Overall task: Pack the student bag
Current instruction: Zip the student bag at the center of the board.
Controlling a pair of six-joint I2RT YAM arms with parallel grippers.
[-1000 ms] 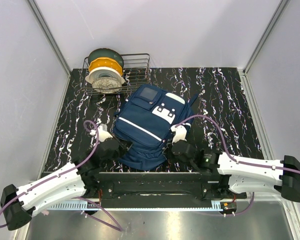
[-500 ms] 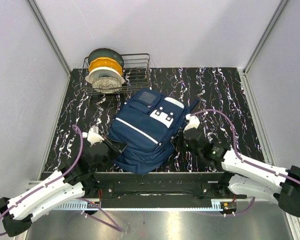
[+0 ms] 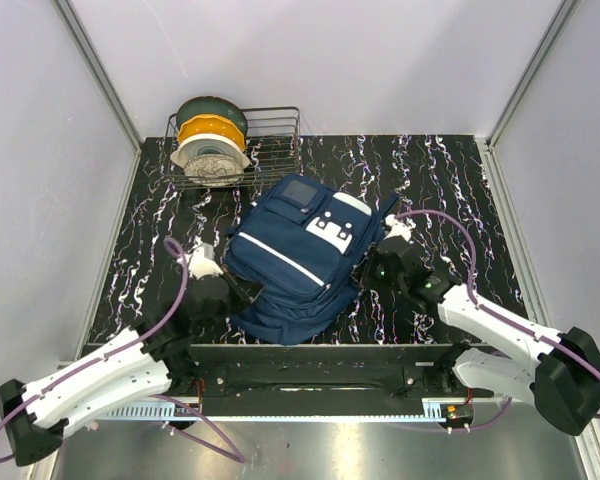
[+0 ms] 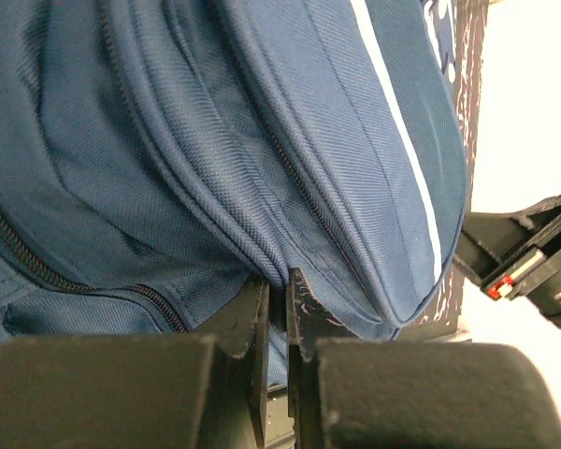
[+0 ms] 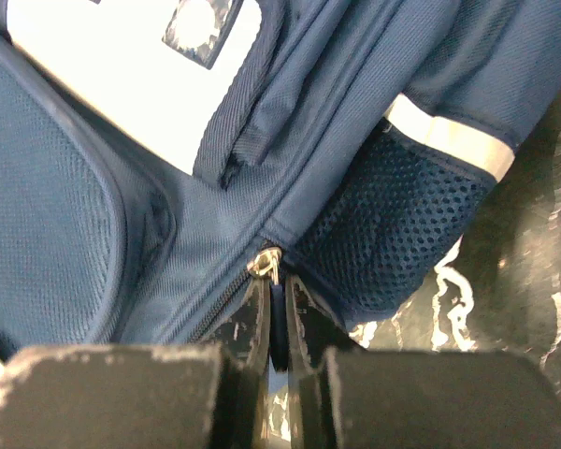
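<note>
Left gripper (image 4: 279,290): we see it at the near left corner of the bag (image 3: 295,255), its two fingers drawn almost together and clamped on a fold of navy fabric just beside a zip line.
Right gripper (image 5: 276,290): we find it at the bag's right flank, fingers pressed close with only a thin slit between them, pinching the tab that hangs from the metal zipper pull (image 5: 265,262).
Mesh pocket (image 5: 393,224): a dark net pouch with a white top band sits just beside the right fingertips, on the bag's side wall.
Bag: it lies flat on the table (image 3: 450,190), front face up, between the two arms and turned at a slant, its top end pointing away and to the right.
Bag front: we note a white stripe (image 4: 393,131) across the lower pocket, a white patch (image 5: 122,75) and a grey square panel at the far end.
Wire rack (image 3: 275,130): it stands at the far left of the table, near the bag's far end; we cannot tell whether they touch.
Dishes (image 3: 210,140): green, yellow and white rounds are stacked in the rack's left half.
</note>
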